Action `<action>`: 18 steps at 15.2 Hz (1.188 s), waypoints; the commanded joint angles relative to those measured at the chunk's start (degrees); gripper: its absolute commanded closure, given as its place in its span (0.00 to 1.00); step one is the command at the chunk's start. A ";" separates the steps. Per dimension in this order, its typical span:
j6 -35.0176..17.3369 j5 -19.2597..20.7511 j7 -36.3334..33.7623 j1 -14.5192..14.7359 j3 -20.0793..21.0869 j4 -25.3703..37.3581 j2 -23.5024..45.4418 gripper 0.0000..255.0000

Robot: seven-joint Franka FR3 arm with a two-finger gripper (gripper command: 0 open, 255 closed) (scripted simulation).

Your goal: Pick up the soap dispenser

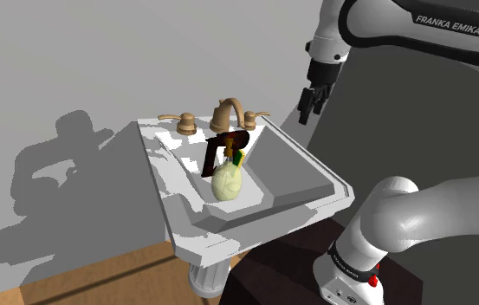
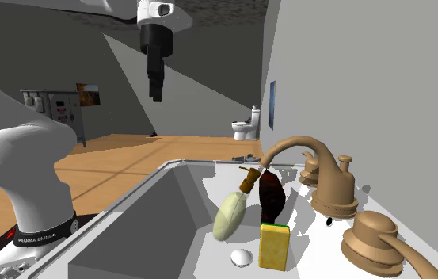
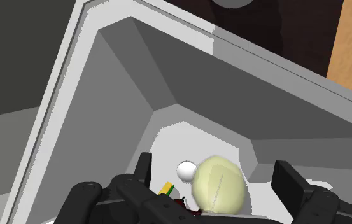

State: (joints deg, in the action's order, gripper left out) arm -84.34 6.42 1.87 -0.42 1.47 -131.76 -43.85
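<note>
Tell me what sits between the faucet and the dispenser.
A dark red-brown object stands between the faucet and the dispenser. The shoulder view shows this, and the second exterior view agrees.

One soap dispenser (image 1: 228, 180), one sponge (image 2: 273, 246), one dark object (image 2: 272, 194) and one white knob (image 2: 241, 257) are counted in the sink (image 1: 164, 189), two tap handles (image 1: 181, 122) on its rim

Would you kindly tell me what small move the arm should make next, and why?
Probably lower the end effector straight down: it hangs open above the sink, and the wrist view frames the pale soap dispenser between its fingers, lying untouched.
</note>
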 commanded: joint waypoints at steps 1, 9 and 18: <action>0.00 0.00 0.00 0.00 0.00 0.00 0.00 0.00; -23.82 -3.90 -0.19 0.38 -4.23 -13.60 1.64 0.00; -53.16 -11.56 3.62 3.89 -9.52 -21.06 14.08 0.00</action>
State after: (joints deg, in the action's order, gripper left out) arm -133.82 -3.97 4.62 2.91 -7.24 -152.03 -31.27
